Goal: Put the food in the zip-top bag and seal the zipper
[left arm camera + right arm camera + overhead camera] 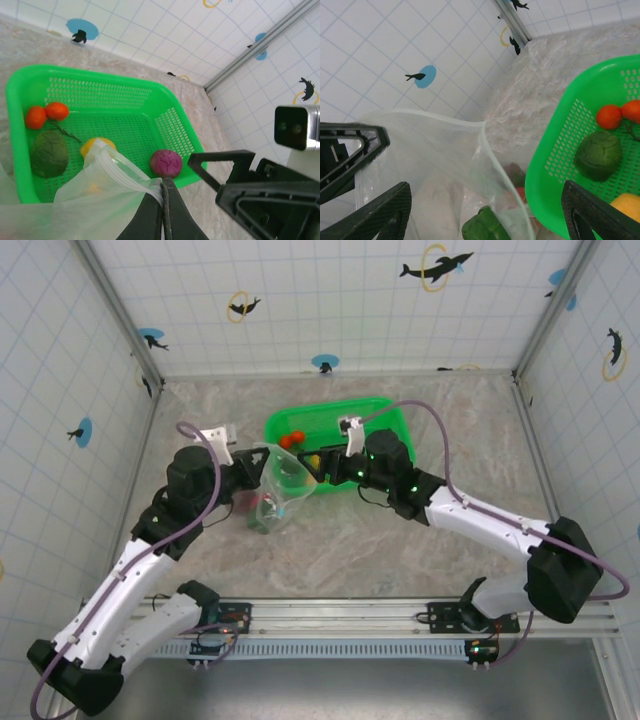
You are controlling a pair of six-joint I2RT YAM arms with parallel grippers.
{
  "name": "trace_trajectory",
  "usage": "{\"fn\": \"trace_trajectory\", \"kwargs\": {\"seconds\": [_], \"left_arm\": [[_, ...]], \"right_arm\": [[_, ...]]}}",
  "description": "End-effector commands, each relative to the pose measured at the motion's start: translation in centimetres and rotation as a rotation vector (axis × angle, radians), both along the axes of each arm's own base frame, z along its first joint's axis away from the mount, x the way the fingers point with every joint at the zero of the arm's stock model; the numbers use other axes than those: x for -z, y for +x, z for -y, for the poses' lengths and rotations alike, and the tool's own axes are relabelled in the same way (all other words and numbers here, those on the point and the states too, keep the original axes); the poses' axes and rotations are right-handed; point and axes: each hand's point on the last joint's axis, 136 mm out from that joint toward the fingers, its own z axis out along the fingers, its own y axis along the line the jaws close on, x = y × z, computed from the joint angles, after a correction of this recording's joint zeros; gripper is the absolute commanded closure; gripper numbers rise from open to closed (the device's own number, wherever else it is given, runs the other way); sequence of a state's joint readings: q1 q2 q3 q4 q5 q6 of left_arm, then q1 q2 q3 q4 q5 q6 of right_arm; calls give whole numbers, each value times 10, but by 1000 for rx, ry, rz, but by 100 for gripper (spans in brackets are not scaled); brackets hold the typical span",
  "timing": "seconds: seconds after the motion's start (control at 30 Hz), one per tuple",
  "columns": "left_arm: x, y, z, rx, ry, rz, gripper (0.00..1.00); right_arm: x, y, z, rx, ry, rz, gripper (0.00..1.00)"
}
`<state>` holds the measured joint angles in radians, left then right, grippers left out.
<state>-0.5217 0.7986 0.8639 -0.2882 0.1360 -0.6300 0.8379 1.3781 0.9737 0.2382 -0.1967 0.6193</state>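
Left end effector (162,200) pinches zip-top bag (102,200) before green basket (125,102) (right end effector (485,187) wide).

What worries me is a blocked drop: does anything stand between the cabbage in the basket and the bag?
Only the wall of the green basket, between the cabbage and the zip-top bag; the left claw pinches the bag's rim, mouth open.

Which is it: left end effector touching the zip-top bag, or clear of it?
Touching. Left wrist view: the left end effector is shut on the zip-top bag, its rim pinched between the fingers.
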Motion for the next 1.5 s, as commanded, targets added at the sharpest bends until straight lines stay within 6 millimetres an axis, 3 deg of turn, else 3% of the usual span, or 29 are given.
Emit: {"fn": "trace_trajectory", "kwargs": {"seconds": [0.0, 0.17, 0.27, 0.4, 0.5, 0.53, 0.67, 0.8, 0.93, 1.0, 1.07, 1.1, 1.2, 1.27, 1.47], "left_arm": [[-5, 0, -9, -28, 38, 42, 100], [-7, -2, -9, -15, 46, 50, 100], [-10, -3, -11, -21, 55, 56, 100], [-15, -2, -20, -67, 72, 68, 100], [-15, 0, -29, -113, 93, 71, 100], [-13, 1, -33, -132, 104, 65, 100], [-9, 5, -51, -231, 156, 45, 100], [-13, 8, -75, -352, 204, 50, 100], [-33, 5, -99, -474, 198, 113, 100], [-39, 6, -106, -512, 198, 136, 100], [-43, 9, -104, -510, 199, 155, 100], [-60, 9, -103, -508, 181, 185, 100], [-63, 18, -92, -469, 192, 194, 100], [-61, 24, -80, -413, 199, 203, 100], [-37, 39, -60, -345, 231, 162, 100]], "right_arm": [[18, -3, -7, -105, -109, -57, 20], [46, -9, -28, -230, -181, -141, 20], [53, -11, -42, -280, -186, -164, 24], [55, -8, -55, -289, -239, -136, 47], [41, 7, -55, -212, -254, -66, 80], [36, 11, -54, -191, -248, -47, 85], [8, 27, -49, -89, -199, 33, 90], [-5, 32, -45, -40, -141, 70, 89], [-5, 37, -48, -30, -117, 72, 87], [-3, 38, -53, -46, -122, 62, 78], [-6, 38, -56, -65, -112, 61, 65], [-11, 38, -57, -76, -98, 62, 59], [-30, 46, -47, -67, -42, 64, 44], [-37, 50, -38, -64, -20, 62, 37], [-16, 69, -4, -17, -30, 1, 30]]}}
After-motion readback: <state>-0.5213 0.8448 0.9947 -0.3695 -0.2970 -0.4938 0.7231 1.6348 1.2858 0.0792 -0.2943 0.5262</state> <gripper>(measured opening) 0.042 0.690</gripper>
